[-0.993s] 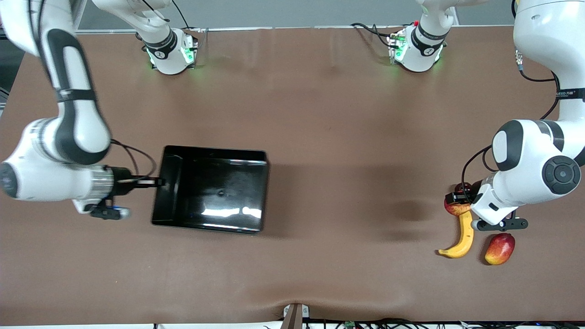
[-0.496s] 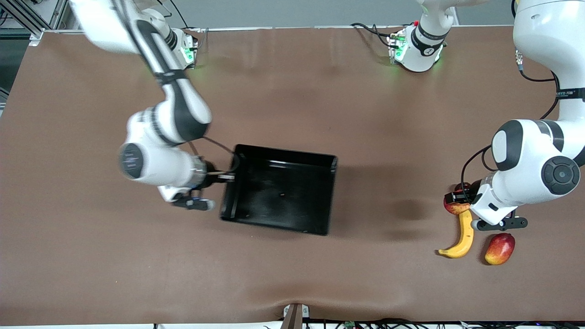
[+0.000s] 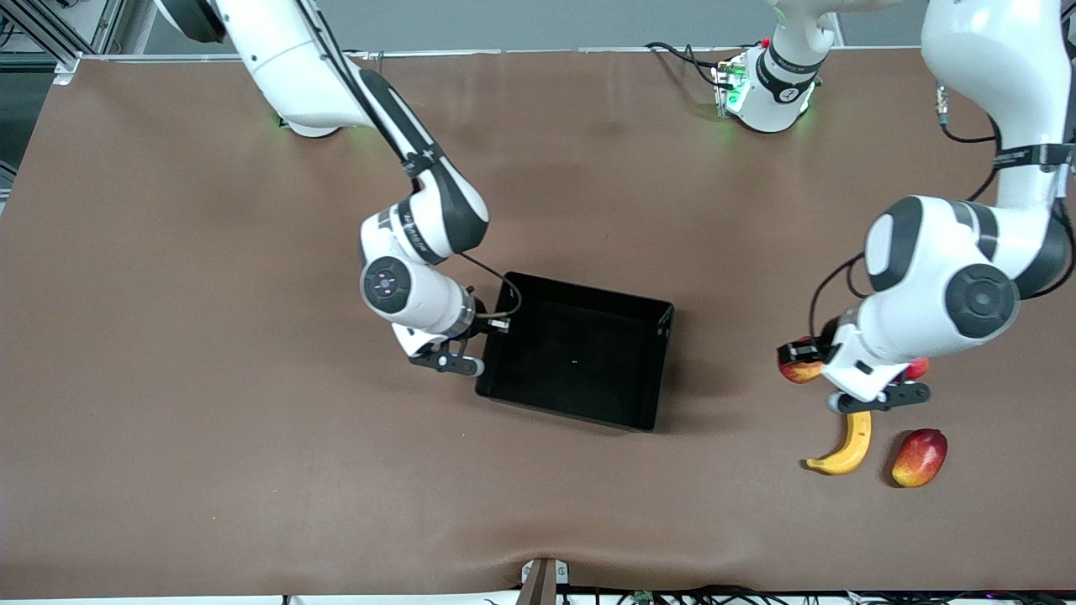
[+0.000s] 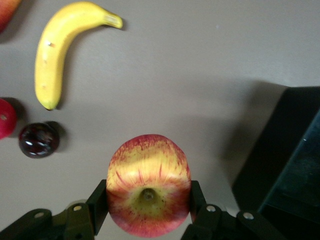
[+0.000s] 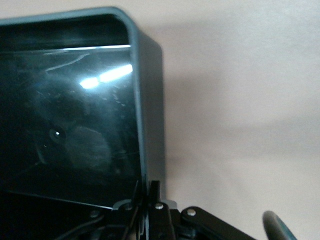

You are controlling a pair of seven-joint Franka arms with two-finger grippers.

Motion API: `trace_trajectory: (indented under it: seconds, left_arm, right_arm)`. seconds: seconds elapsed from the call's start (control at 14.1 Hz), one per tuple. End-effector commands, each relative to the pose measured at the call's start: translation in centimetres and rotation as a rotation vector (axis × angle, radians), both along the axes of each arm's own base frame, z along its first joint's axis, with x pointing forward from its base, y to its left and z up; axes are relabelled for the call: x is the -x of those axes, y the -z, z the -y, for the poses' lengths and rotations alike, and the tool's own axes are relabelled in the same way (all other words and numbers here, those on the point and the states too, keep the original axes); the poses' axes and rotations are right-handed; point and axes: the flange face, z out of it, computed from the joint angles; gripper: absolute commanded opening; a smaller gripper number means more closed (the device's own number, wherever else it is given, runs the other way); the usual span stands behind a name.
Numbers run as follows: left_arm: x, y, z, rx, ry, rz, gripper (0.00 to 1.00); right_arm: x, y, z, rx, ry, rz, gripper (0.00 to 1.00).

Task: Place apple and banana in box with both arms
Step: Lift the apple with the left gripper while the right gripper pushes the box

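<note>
Apple [image 4: 148, 184]: small, red with yellow streaks, stem dimple toward the wrist camera; clamped between the two fingers of the left end effector [image 4: 148, 212] and lifted off the tabletop [image 3: 252, 470]. In the front view it shows at right of centre, partly covered by the arm [image 3: 799, 370].

Left end effector: gripping the apple, one finger on each side of it; in the air over bare tabletop near the fruit group, at the right of the front view.

Banana [image 3: 845, 445]: curved, all yellow, lying flat on the tabletop at lower right of the front view, just below the left end effector; upper left of the left wrist view.

Box [image 3: 651, 365]: shallow black tray with glossy walls, at the centre of the front view, slightly skewed to the tabletop's edges; nothing inside. One corner enters the right edge of the left wrist view.

Right end effector [image 3: 496, 323]: closed on the box's wall at the end toward the right arm; the right wrist view shows the two fingers pinching the thin rim [image 5: 147, 200].

Mango [image 3: 919, 456]: oblong, red and yellow, on the tabletop beside the banana, toward the left arm's end.

Red round fruit [image 4: 5, 118]: at the left edge of the left wrist view, near the banana's tip.

Dark plum-like fruit [image 4: 38, 139]: just beside the red fruit, apart from the banana.
</note>
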Motion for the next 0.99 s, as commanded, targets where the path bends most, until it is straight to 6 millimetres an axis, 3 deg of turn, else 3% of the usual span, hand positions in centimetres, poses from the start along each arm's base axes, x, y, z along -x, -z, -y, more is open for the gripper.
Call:
trace_trajectory:
  seconds: [0.0,0.07,0.21,0.28,0.5,0.64,0.78,0.92]
  left_arm:
    - [1.1,-0.2,2.9,-0.031,-0.027,-0.01,0.0]
    - [1.3,0.0,4.2,-0.032,-0.031,-0.01,0.0]
    - [2.0,0.5,7.1,-0.036,-0.053,-0.012,0.0]
    - [2.4,0.5,8.6,-0.039,-0.056,-0.01,0.0]
    - [3.1,0.4,10.3,-0.037,-0.043,-0.011,0.0]
    - [4.0,0.4,12.6,-0.041,-0.055,-0.011,0.0]
    - [4.4,0.3,13.0,-0.044,-0.057,-0.011,0.0]
    - [4.9,0.3,14.1,-0.039,-0.052,-0.011,0.0]
  right_arm:
    - [-0.9,-0.5,0.1,0.018,0.001,0.023,0.36]
    - [-1.6,-1.7,0.3,0.017,-0.004,0.047,0.99]
    - [-2.3,-3.6,0.8,0.061,-0.046,0.061,1.0]
    - [-3.8,-5.7,2.0,0.064,-0.039,0.044,1.0]
    - [-7.5,-12.1,7.4,0.056,-0.008,-0.024,1.0]
    - [-9.1,-13.6,12.4,0.057,-0.029,-0.072,1.0]
    - [-9.6,-18.7,17.7,0.049,-0.046,-0.051,1.0]
    - [-9.9,-21.3,23.6,0.05,-0.038,-0.064,1.0]
